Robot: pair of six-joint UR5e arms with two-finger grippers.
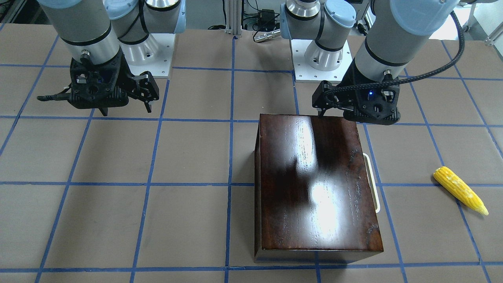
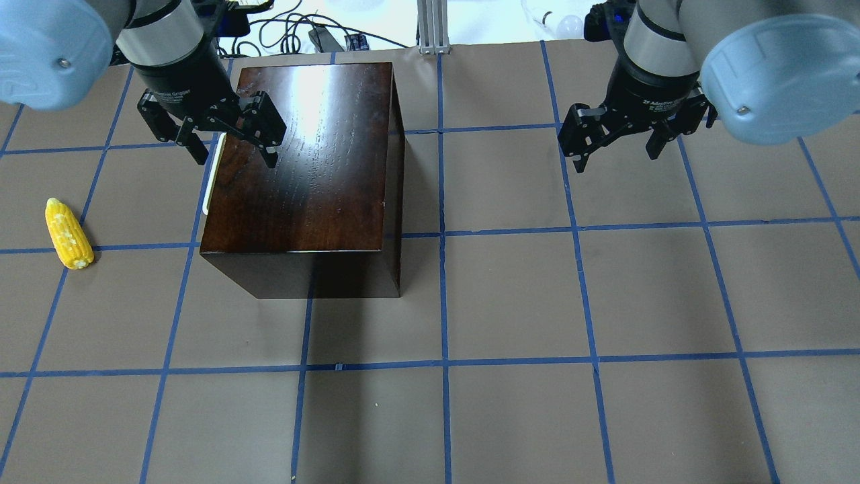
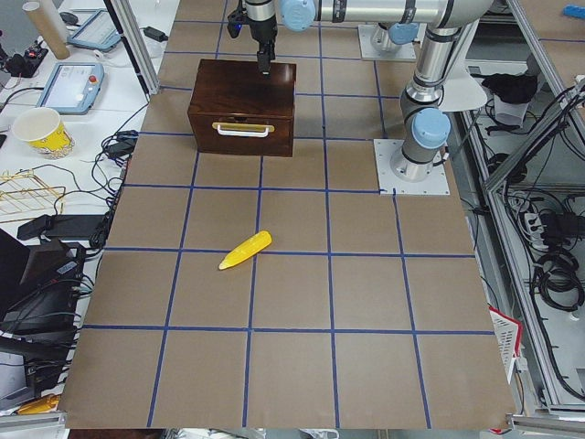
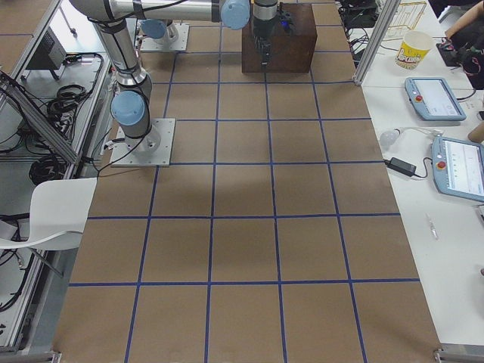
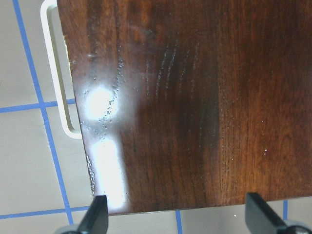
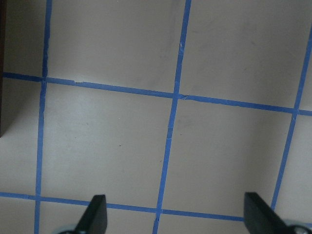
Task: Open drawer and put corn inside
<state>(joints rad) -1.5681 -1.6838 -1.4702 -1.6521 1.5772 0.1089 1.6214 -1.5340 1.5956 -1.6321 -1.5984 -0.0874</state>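
1. The drawer (image 3: 239, 139) sits shut in the dark box (image 2: 302, 161). Its white loop handle (image 2: 211, 171) juts from the box's left face. Opening it looks like the step in hand, and the pull has not begun.
2. The left hand (image 2: 235, 158) hovers over the near part of the box top, in from its left edge, spread wide and empty, to the right of the handle.
3. The right hand (image 2: 618, 158) hangs over bare worktop (image 2: 537, 302), well to the right of the box, also wide and empty.
4. The corn (image 2: 68, 234) lies on the worktop, left of the box and well apart from it.
5. Next, I judge, the left hand must drop beside the left face to handle height, close on the loop and pull leftward. The drawer would slide toward the corn.
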